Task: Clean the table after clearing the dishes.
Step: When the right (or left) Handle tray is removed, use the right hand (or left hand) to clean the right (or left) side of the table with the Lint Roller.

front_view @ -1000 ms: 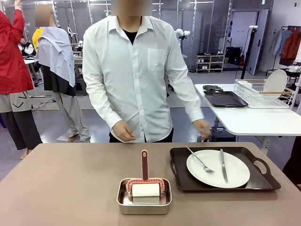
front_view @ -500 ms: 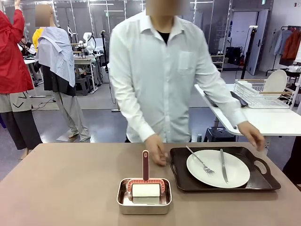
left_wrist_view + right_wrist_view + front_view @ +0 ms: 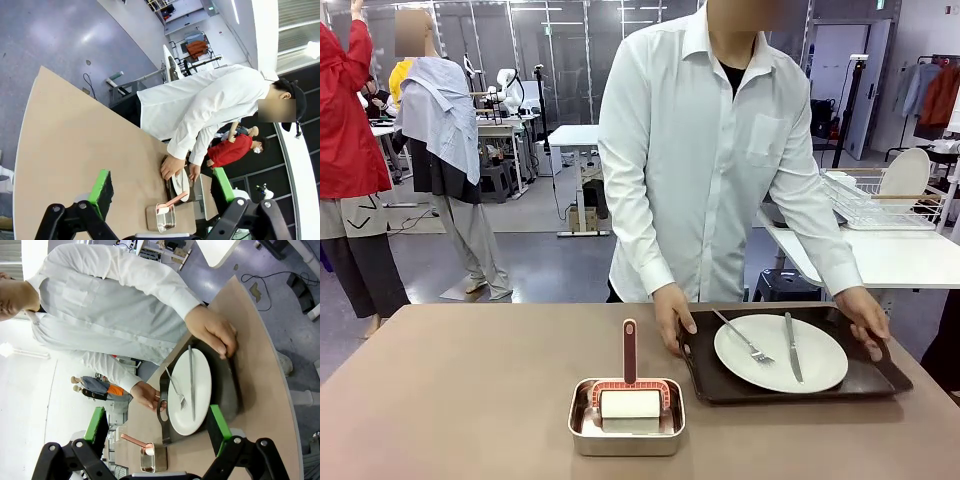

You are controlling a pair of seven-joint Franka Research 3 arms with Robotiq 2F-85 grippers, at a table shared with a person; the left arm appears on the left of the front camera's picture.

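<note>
Green pads stand wide apart on my left claw (image 3: 162,186) and my right claw (image 3: 156,424); both are empty and hang over the table (image 3: 450,390). Outward at 12 o'clock sits the pan (image 3: 578,415) with the roller (image 3: 630,403). At 2 o'clock is the tray (image 3: 720,388) with its plate (image 3: 820,358). The person has just stepped across, and their hands (image 3: 672,315) now grip both handles, so I judge clearing is under way and wiping comes next. Open tabletop runs from 9 to 11 o'clock. The tray's far end lies near the table's 3 o'clock edge.
</note>
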